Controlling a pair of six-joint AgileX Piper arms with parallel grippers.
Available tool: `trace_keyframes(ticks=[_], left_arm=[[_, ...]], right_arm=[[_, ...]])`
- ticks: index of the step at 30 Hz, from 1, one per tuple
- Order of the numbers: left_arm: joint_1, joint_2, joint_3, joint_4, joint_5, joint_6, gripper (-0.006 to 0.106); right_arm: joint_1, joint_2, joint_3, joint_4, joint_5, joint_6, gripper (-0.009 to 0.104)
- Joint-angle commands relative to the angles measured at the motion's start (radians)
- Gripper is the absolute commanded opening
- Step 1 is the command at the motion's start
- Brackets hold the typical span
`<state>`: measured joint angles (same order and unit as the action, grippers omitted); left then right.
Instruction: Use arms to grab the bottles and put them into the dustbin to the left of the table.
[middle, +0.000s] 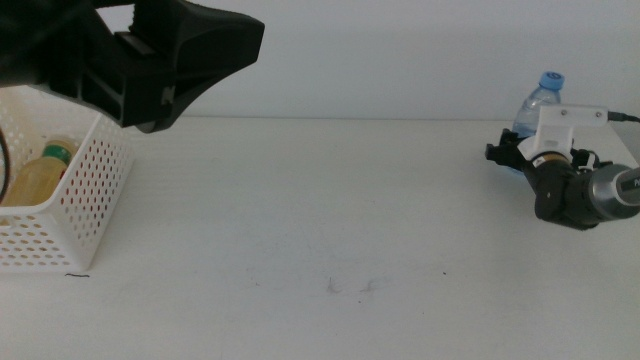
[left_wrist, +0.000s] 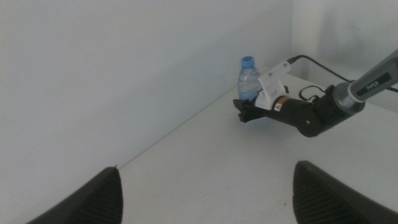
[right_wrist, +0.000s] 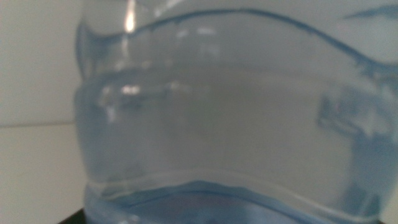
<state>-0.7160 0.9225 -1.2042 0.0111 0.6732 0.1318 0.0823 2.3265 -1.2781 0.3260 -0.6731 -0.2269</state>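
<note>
Your right gripper (middle: 503, 155) sits at the far right of the table (middle: 320, 220), low and close against the water bottle (middle: 538, 103). In its own wrist view the clear ribbed body of that bottle (right_wrist: 236, 124) fills nearly the whole picture, so the jaws are hidden there; from the middle and left wrist views I cannot tell whether they are apart or closed on it. The bottle stands upright with its blue cap on, right behind the gripper's white mount, near the table's far edge by the wall.

Your left gripper (middle: 150, 60) hangs high over the table's left side, above the dustbin (middle: 90, 200). Its two dark jaws rise well apart in the left wrist view, with nothing between them. That view looks across the bare tabletop to the right gripper (left_wrist: 245, 109) and the water bottle (left_wrist: 249, 78) in the far corner.

The dustbin stands at the left edge, a white perforated basket. Inside it lies the yellow juice bottle (middle: 35, 180); its cap looks green from here, though the view through the wall is poor
</note>
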Motion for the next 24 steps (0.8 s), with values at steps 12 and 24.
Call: trace_keyframes(ticks=[12, 24], left_arm=[[-0.002, -0.004, -0.006, -0.001, -0.011, -0.002, 0.094], [-0.002, -0.004, -0.006, 0.001, -0.011, -0.002, 0.094]], right_arm=[[0.389, -0.136, -0.028, -0.068, 0.091, -0.062, -0.003], [0.465, -0.019, -0.069, -0.074, 0.162, -0.051, 0.053]])
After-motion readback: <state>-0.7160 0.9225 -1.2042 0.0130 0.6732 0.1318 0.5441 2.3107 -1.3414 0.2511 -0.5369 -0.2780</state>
